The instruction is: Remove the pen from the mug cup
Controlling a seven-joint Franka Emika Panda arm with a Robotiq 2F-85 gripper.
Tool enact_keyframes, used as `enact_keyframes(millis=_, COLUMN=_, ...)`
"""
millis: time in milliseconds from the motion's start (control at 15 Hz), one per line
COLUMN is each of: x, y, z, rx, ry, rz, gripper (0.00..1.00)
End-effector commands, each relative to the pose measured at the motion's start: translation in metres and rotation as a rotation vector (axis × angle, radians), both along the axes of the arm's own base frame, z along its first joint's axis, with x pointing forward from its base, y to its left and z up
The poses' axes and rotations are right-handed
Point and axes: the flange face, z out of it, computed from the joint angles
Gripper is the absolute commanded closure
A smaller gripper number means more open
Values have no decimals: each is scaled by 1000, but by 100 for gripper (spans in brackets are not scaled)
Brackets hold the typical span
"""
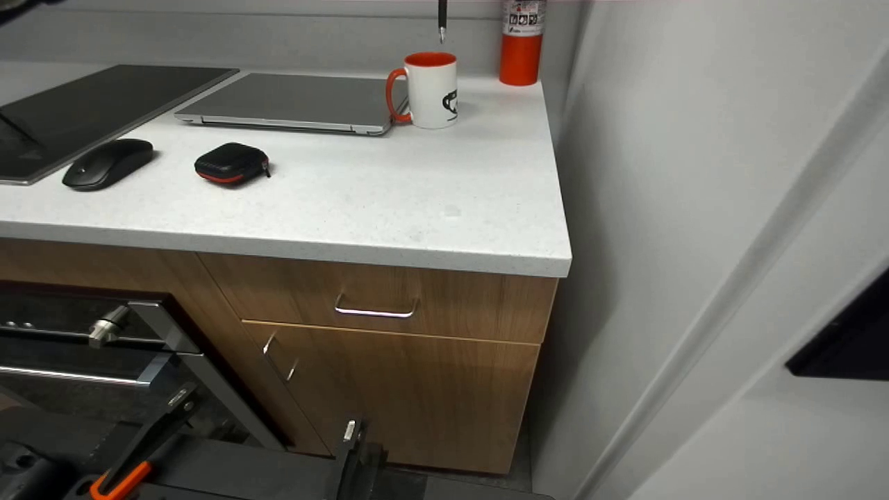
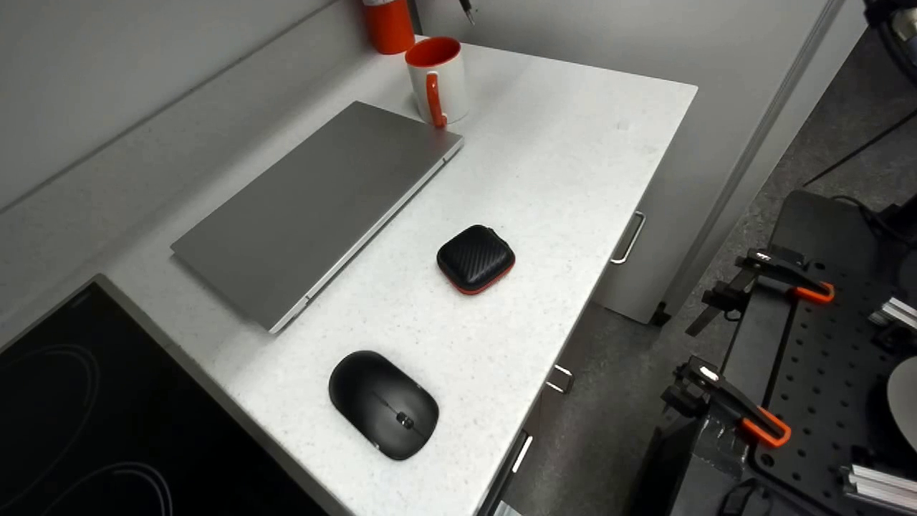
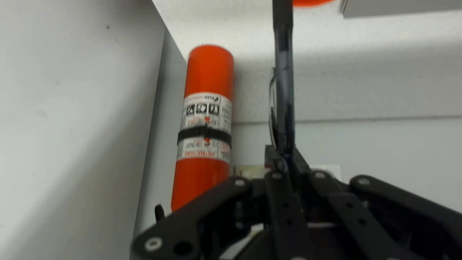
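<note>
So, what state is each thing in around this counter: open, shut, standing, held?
claw: shut on the pen
pen: tip down, clear of the mug
mug: upright
laptop: closed
small case: closed
mouse: right side up
drawer: shut
cupboard door: shut
red canister: upright, with a strap round it
stove: can't tell if it's on
</note>
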Motion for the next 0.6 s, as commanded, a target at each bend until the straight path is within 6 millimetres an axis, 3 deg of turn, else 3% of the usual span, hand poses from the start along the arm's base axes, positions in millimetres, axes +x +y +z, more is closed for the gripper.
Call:
enact_keyframes(millis=0, x=-29, y=-14, z=-31, rx=-56, ry=194, rz=18, gripper=98)
enact_keyframes(millis=200, x=-35, y=-28, z=-76, rx=-113, ry=343, rz=-4, gripper=98)
enact_keyframes(millis=533, x=-32, y=-30, z=-135, rx=-158, ry=488, rz=-75, gripper=98)
